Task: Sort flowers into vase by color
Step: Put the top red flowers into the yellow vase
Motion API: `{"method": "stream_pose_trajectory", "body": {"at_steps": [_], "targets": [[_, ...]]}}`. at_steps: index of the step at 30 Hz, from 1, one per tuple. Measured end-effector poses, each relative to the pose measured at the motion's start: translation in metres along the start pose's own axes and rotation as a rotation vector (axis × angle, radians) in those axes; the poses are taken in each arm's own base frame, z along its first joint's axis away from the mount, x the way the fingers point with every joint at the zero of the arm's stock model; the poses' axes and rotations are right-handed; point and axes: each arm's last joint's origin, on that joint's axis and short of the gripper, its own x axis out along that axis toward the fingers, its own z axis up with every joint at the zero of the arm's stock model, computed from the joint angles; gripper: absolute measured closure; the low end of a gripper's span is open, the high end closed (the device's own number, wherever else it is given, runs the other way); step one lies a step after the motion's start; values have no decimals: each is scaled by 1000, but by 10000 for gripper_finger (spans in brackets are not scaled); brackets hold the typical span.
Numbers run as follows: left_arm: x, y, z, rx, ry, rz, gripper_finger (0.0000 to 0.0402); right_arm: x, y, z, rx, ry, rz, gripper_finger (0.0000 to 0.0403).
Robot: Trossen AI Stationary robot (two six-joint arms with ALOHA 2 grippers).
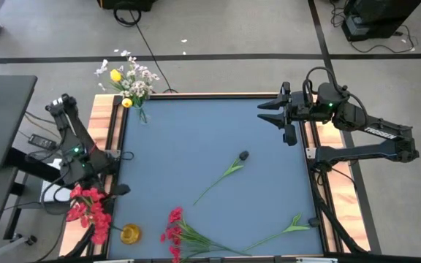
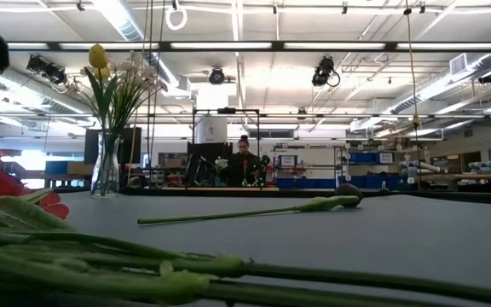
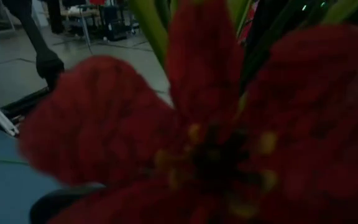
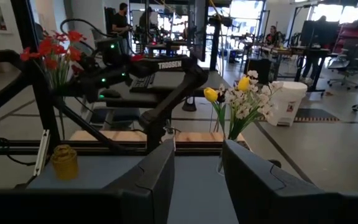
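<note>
Red blossoms (image 3: 216,124) fill my left tool's (image 1: 101,196) view, clamped shut on their light, crushable sprig; my right tool (image 1: 272,111) waits half-open at two o'clock.

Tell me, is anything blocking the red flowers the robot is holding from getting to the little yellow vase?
Nothing visible. The left gripper holds the red flowers just off the mat's left edge, and the yellow vase stands close by with only bare mat between. The loose stems lie farther right.
</note>
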Motion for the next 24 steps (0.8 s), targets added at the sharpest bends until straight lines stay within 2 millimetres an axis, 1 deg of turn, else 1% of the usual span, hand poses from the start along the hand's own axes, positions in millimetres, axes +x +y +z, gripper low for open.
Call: {"method": "stream_pose_trajectory", "body": {"at_steps": [5, 11, 15, 18, 21, 24], "targets": [[6, 0, -1, 18, 8, 55, 391, 0, 0, 0, 0, 0, 0, 259], [14, -1, -5, -11, 42, 47, 391, 0, 0, 0, 0, 0, 0, 259], [17, -6, -17, -73, 81, 44, 391, 0, 0, 0, 0, 0, 0, 259], [19, -9, -24, -96, 64, 54, 389, 0, 0, 0, 0, 0, 0, 259], [21, -11, -31, -124, 39, 55, 367, 0, 0, 0, 0, -1, 0, 259], [24, -12, -47, -136, 47, 54, 329, 0, 0, 0, -1, -5, 0, 259]]}}
